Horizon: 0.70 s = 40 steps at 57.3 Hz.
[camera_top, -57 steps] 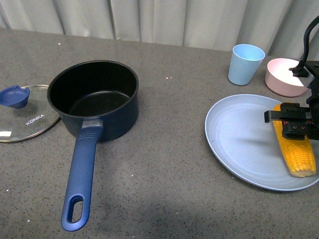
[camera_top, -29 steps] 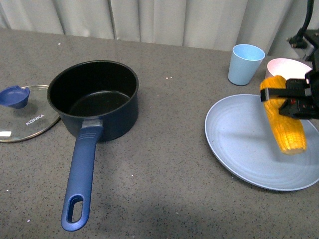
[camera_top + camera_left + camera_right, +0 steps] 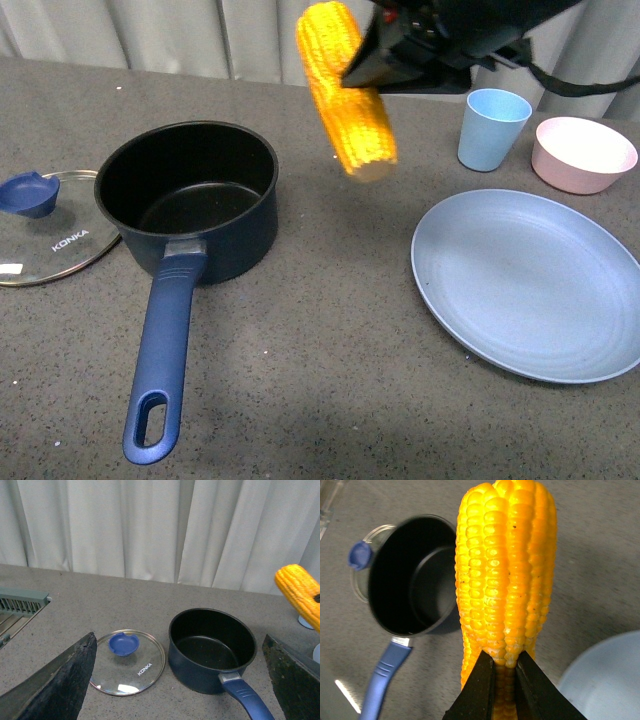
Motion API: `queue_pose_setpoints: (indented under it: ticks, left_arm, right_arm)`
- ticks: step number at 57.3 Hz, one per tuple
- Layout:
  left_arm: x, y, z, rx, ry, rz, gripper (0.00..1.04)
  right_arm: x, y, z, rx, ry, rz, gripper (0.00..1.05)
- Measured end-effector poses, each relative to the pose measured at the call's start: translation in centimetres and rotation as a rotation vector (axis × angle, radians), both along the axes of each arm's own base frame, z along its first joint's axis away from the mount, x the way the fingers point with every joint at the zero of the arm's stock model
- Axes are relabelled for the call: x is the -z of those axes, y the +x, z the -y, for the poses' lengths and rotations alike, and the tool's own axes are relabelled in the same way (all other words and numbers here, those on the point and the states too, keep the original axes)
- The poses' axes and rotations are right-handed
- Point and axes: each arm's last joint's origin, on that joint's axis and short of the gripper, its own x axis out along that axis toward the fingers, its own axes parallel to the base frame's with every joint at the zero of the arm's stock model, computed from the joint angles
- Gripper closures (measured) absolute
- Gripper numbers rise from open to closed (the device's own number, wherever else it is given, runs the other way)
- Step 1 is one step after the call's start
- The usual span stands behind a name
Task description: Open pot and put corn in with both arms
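The dark navy pot [image 3: 190, 195] stands open and empty at the left of the table, its long blue handle [image 3: 160, 350] pointing toward me. Its glass lid [image 3: 50, 235] with a blue knob lies flat to its left. My right gripper [image 3: 375, 55] is shut on the yellow corn [image 3: 345, 85] and holds it high in the air, right of the pot. In the right wrist view the fingers [image 3: 482, 680] pinch the corn [image 3: 505, 575], with the pot [image 3: 412, 575] below. My left gripper [image 3: 180, 680] is open, with pot [image 3: 212, 647] and lid [image 3: 127, 660] between its fingers.
A large light-blue plate [image 3: 535, 285] lies empty at the right. A light-blue cup [image 3: 492, 128] and a pink bowl [image 3: 582, 152] stand behind it. A grey rack [image 3: 20, 612] shows at the far left in the left wrist view. Curtains hang behind the table.
My right gripper has lifted the corn off the blue plate and carried it up and to the left, toward the pot. Pot and lid have not moved.
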Motion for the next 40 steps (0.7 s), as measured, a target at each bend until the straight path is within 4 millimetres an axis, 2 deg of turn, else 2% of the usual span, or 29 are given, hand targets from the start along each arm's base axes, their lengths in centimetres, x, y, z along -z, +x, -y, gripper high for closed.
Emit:
queue_pose_setpoints:
  ticks: [9,21,40]
  left_arm:
    - [0.0,0.0,0.0,0.000,0.000,0.000,0.07]
    - [0.0,0.0,0.0,0.000,0.000,0.000,0.07]
    - [0.0,0.0,0.0,0.000,0.000,0.000,0.07]
  right_arm:
    - [1.0,1.4,-3.9,-0.055,0.031,-0.065,1.00]
    - [2.5,2.2,-7.7,-0.092,0.022,-0.116,1.00]
    - [4.7,3.7,-10.4,-0.106,0.019,-0.172,1.00]
